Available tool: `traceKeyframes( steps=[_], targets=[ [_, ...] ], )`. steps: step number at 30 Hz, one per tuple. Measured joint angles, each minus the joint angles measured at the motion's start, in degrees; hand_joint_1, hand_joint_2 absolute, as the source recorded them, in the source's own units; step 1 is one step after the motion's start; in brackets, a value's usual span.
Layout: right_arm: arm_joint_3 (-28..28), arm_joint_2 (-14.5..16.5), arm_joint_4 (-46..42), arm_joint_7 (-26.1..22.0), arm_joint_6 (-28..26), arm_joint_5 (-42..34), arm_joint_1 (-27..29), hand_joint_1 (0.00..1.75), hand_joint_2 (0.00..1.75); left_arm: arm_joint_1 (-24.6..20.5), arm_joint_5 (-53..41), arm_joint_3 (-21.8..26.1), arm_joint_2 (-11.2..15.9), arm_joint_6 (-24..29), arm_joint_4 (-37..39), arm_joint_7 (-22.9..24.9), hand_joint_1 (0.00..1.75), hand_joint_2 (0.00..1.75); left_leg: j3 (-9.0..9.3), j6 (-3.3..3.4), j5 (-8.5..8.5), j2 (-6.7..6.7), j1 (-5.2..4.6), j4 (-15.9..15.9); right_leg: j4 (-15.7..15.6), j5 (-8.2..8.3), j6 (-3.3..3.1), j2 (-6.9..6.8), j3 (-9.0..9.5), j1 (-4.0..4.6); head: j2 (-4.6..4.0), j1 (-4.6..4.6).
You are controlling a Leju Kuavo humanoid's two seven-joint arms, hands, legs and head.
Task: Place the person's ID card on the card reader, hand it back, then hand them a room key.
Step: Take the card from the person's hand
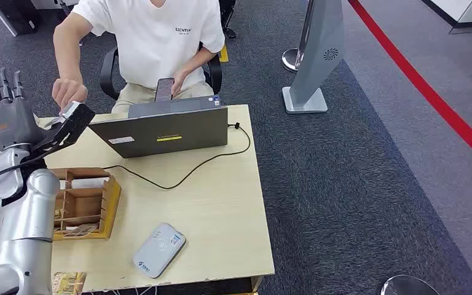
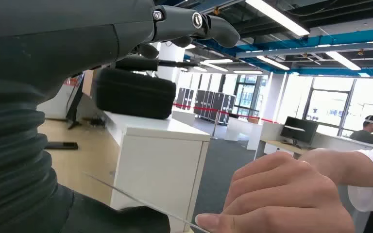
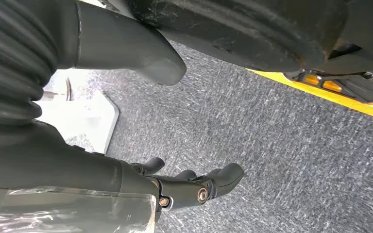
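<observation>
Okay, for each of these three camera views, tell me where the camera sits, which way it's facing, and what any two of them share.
Head view: high on the body, looking down at the table, card reader, laptop and seated person; left hand raised.
Left wrist view: behind the left hand, looking across the office at the person's hand pinching a card.
Right wrist view: behind the hanging right hand, facing the carpet.
Shared: head and left wrist views both show the person's hand meeting the left hand.

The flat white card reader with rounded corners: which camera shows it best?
The head view: the flat white card reader with rounded corners lies whole on the pale wooden table, near its front edge. The left wrist view faces the office, the right wrist view the carpet.
</observation>
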Motion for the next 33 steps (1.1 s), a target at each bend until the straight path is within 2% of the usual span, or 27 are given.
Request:
traceKeyframes(
  steps=[11, 24, 29, 33],
  targets=[
    [0.34, -0.02, 0.00, 1.89, 0.74, 1.24, -0.07, 0.00, 1.75, -6.20, -9.78, -7.78, 3.17, -0.16, 8.78, 9.28, 1.75, 1.75, 0.00, 0.00, 0.00, 0.01, 0.00, 0.00, 0.04, 0.00, 0.00, 0.01, -0.02, 0.00, 0.01, 0.01],
    [0.37, -0.02, 0.04, 1.93, 0.83, 1.61, -0.07, 0.00, 1.75, -7.16, -9.82, -10.15, 4.28, -0.16, 11.82, 9.75, 1.75, 1.75, -0.01, 0.00, 0.00, 0.01, 0.00, 0.00, 0.05, 0.00, 0.00, 0.01, -0.01, 0.00, 0.01, 0.01],
    [0.37, -0.02, 0.07, 1.91, 0.77, 1.46, -0.05, 0.00, 1.75, -5.19, -8.53, -10.90, 4.28, 1.43, 10.62, 8.18, 1.75, 1.75, 0.00, 0.00, 0.00, 0.00, -0.01, 0.00, 0.05, 0.00, 0.00, 0.01, 0.00, 0.00, 0.01, 0.00],
    [0.36, 0.02, 0.12, 2.60, 0.50, 0.95, 0.04, 0.00, 1.75, 1.78, -7.54, -12.21, 4.56, 2.05, 2.64, 7.07, 1.75, 1.75, -0.01, -0.02, -0.02, 0.01, -0.01, -0.01, 0.04, -0.02, -0.01, 0.03, 0.00, -0.01, 0.01, 0.01]
  ],
)
